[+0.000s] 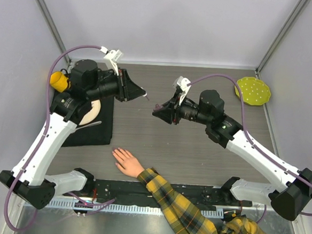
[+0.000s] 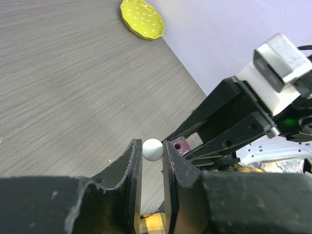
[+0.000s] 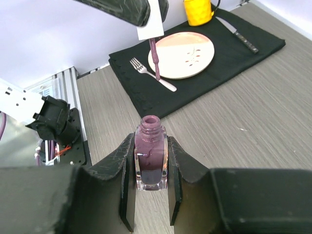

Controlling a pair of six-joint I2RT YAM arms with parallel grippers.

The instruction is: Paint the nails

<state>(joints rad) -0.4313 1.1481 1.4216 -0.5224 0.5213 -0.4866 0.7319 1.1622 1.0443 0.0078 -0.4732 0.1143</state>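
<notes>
Okay, got the right fingers [image 3: 127,165] clamped tight on an open bottle [image 3: 150,156] of purple polish, held up over the middle of the worktop [image 1: 196,152]. Got the left fingers [image 2: 131,165] pinched on the white cap [image 2: 152,149], purple brush [image 3: 155,58] sticking out near the bottle's mouth, not touching. Further out, by the left edge: black mat [image 1: 99,129] with plate [image 3: 187,54], fork [image 3: 151,73], knife [image 3: 239,35], yellow cup [image 3: 197,10]. At the near edge: pale hand [image 1: 127,161] in a plaid sleeve [image 1: 182,204], flat and splayed. Can't really make out the nails [image 1: 116,153], too tiny. Yellow dotted dish [image 1: 253,90] in the far right corner.
</notes>
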